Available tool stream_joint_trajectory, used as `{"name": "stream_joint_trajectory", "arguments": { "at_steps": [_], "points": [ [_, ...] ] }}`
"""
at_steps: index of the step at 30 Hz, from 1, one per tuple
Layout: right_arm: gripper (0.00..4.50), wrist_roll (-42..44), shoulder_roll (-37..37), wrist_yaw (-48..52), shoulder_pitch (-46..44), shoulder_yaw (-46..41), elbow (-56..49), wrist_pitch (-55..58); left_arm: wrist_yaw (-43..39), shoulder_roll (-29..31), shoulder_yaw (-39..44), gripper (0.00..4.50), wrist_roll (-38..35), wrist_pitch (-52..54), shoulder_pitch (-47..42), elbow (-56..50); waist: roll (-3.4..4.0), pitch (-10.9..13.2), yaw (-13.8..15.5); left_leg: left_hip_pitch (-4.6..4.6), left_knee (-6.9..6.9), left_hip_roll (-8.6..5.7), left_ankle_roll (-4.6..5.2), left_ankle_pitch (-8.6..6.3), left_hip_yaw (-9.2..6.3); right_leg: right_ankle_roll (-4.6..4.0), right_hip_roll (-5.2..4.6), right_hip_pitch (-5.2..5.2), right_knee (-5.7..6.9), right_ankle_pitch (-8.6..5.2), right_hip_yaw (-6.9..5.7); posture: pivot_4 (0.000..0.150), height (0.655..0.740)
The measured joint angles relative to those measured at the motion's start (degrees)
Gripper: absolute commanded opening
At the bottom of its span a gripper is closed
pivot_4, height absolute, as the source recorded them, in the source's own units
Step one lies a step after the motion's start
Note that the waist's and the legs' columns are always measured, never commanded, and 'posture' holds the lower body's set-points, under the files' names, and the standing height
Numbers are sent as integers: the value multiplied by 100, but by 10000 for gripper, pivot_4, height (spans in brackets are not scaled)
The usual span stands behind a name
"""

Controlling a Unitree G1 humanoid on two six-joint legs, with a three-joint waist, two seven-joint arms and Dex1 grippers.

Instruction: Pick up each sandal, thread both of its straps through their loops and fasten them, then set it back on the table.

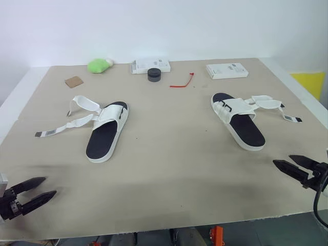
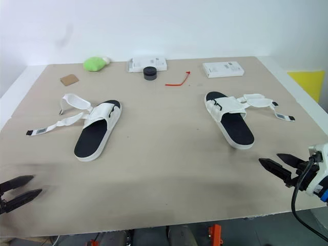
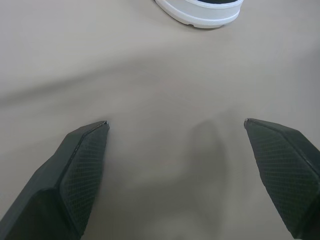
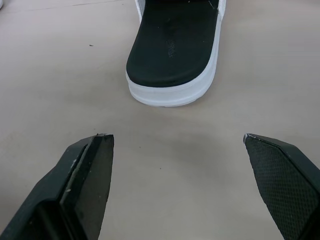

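The left sandal point(image 1: 106, 133) and right sandal point(image 1: 238, 120) lie well apart on the table point(image 1: 169, 174), straps splayed loose. A green lump point(image 1: 98, 65), black tin point(image 1: 154, 75) and red tie point(image 1: 183, 82) sit far behind them. The left gripper point(image 1: 50, 186) and right gripper point(image 1: 282, 160) hover at the near edge, both spread wide. The right wrist view faces the right sandal's heel.

Head eyes overlook the same table point(image 1: 164, 169); wrist cameras skim it.

L sandal point(image 1: 106, 134) flat on table, straps undone, splayed left; R sandal point(image 1: 238, 119) same, straps splayed right
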Motion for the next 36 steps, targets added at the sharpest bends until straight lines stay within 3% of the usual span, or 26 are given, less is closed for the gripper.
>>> {"name": "stream_joint_trajectory", "arguments": {
  "at_steps": [9, 17, 25, 31, 36],
  "points": [
    [45000, -10, 65, -34, -146, 178, -20, 1, -428, 1, -143, 44828, 145, -701, -427, 838, 33, -33, 1, 14, -1, 0, 1, 1, 2, -1, 1, 8, 2, 0, 1, 1500, 7400],
    [45000, 110, 490, -671, -364, 199, -506, 122, -947, 12, -473, 44828, 189, -1086, -747, 995, 34, -48, 2, 13, 1, -1, 4, 3, 5, 3, 0, 10, 5, 5, 4, 1500, 7400],
    [45000, 361, 1033, -1829, -1067, 195, -1087, 493, -1022, 152, -1296, 44828, -328, -1629, -661, -72, 26, -49, 2, 7, 1, 2, 5, 3, 4, 2, 1, 7, 5, 6, 6, 1500, 7400],
    [45000, 226, 1266, -2642, -1926, 1131, -1469, 916, -899, -163, -1786, 44828, -373, -1292, -1849, -1084, 25, -49, 9, 1, 4, 2, 39, 27, 5, 9, 10, 9, 7, 30, 7, 1500, 7400],
    [45000, -354, 1377, -3219, -2682, 1877, -850, 1046, -474, -771, -2275, 44828, -273, -929, -2621, -1216, 23, -47, 6, -13, 9, 0, 40, 27, 2, 39, 17, 5, 5, 48, 11, 1500, 7400]
  ]
}}
